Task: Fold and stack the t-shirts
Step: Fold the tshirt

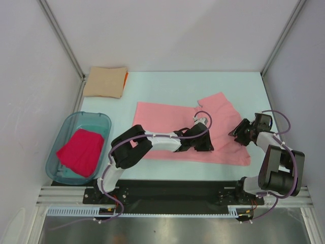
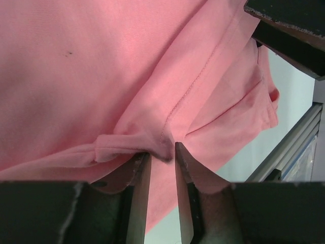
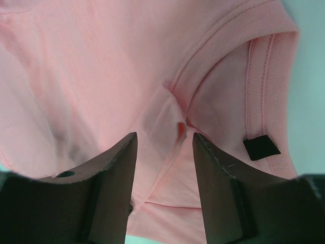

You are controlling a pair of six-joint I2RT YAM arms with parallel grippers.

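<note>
A salmon-pink t-shirt (image 1: pixel 167 119) lies spread across the middle of the table. My left gripper (image 1: pixel 206 146) is at its near hem, and in the left wrist view the gripper (image 2: pixel 162 151) is partly open at a bunched fold of the pink cloth (image 2: pixel 127 76). My right gripper (image 1: pixel 237 133) is open over the shirt's collar (image 3: pixel 264 66). Its fingers (image 3: pixel 114 168) stand on either side of a raised fold of the pink cloth, next to the small dark label (image 3: pixel 261 147). A folded tan shirt (image 1: pixel 104 81) lies at the back left on an orange one (image 1: pixel 126 77). A crimson-pink shirt (image 1: pixel 80 150) lies in the tub.
A translucent teal plastic tub (image 1: pixel 76 118) stands at the left near edge. White walls with metal posts close in the table on three sides. A metal rail (image 2: pixel 289 147) runs along the near edge behind the arm bases.
</note>
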